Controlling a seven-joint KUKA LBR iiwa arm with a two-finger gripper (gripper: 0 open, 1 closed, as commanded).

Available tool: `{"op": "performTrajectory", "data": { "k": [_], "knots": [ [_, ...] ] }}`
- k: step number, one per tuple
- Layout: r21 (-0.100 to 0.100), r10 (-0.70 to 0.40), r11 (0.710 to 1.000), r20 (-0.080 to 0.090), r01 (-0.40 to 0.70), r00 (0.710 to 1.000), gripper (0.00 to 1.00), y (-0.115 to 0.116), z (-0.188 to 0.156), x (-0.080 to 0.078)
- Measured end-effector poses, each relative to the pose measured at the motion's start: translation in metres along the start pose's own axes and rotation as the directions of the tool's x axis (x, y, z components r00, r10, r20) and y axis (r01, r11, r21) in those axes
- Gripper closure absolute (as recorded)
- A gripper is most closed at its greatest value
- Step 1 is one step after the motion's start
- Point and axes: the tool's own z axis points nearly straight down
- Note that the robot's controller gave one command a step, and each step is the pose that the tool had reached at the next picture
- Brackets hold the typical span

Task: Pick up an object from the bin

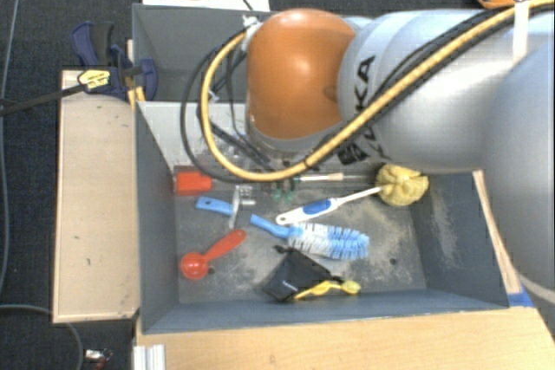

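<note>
My gripper hangs low in the bin's back left part, mostly hidden under the arm's orange cover. Just left of it an orange-red block lies on the floor. Right below it sit a small blue piece and a short metal part. A white and blue handled brush stretches to the right from there. In front of that lies a blue and white bristle brush. A red spoon rests at the front left.
A yellow lumpy thing lies at the right under the arm. A black and yellow object sits against the front wall. A thin metal rod lies near the gripper. The arm covers the bin's back right.
</note>
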Motion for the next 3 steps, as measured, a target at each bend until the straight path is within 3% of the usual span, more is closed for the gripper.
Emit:
{"op": "performTrajectory", "data": {
  "k": [1, 2, 3],
  "knots": [
    [0.0, 0.001, 1.0, 0.0, -0.001, 1.0, 0.0, 0.0, 0.0, 0.0],
    [-0.001, -0.178, 0.984, 0.005, 0.178, 0.984, 0.0, 0.015, 0.067, -0.024],
    [0.0, -0.234, 0.972, 0.004, 0.234, 0.972, 0.0, 0.014, 0.112, -0.025]
  ]
}}
